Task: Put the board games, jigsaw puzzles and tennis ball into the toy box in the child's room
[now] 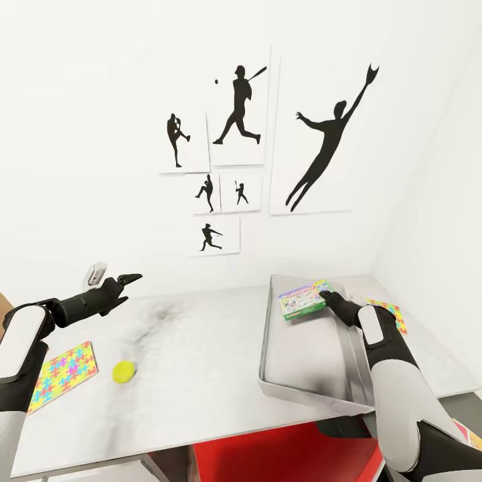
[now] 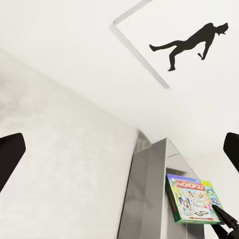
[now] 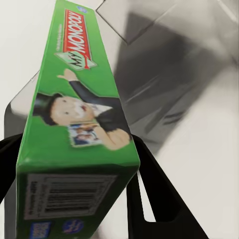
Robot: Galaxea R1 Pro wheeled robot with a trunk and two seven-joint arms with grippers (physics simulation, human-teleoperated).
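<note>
My right gripper [image 1: 326,294] is shut on the green-edged Monopoly board game [image 1: 302,299], holding it over the far end of the light grey toy box [image 1: 301,361] on the table [image 1: 201,375]. In the right wrist view the game box [image 3: 74,114] sits clamped between the black fingers [image 3: 154,199]. My left gripper [image 1: 130,278] hovers open over the table's left part with nothing in it. Below it lie the tennis ball [image 1: 124,371] and a jigsaw puzzle [image 1: 63,373]. A second jigsaw puzzle [image 1: 391,311] lies right of the toy box, partly behind my right arm.
The wall with black baseball silhouettes [image 1: 241,107] stands right behind the table, and a side wall closes the right end. A small white object [image 1: 94,273] sits by my left wrist. Something red [image 1: 288,455] shows under the table's front edge.
</note>
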